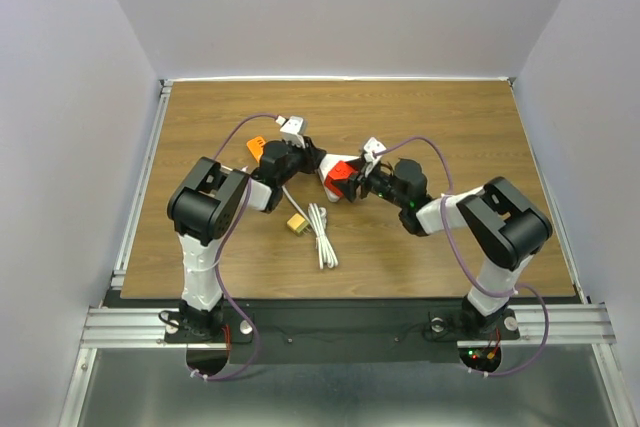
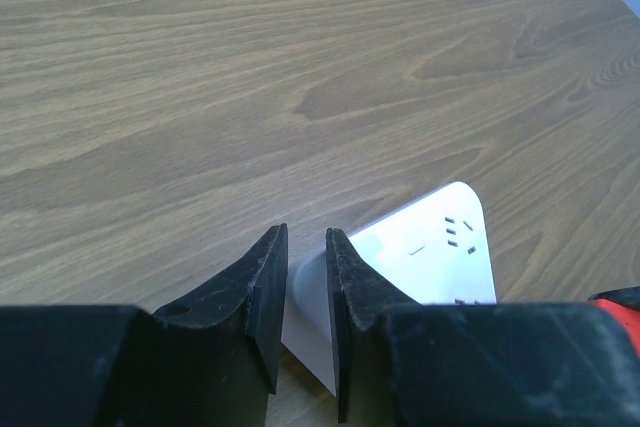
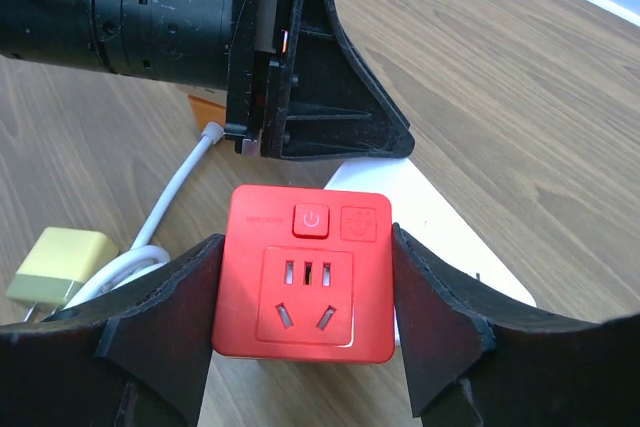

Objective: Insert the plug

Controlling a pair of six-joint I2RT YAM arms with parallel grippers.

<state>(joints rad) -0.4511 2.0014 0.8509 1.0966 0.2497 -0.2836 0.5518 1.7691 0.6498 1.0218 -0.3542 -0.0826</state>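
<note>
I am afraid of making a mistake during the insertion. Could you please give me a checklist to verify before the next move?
1. Right gripper jaws hold the red socket cube: ok.
2. Left gripper jaws closed on the white socket strip edge: ok.
3. Strip's holes uncovered: ok.
4. Cube lined up with those holes: cannot tell.
5. Yellow plug out of the way: ok, lying on the table, apart from the cube.
</note>
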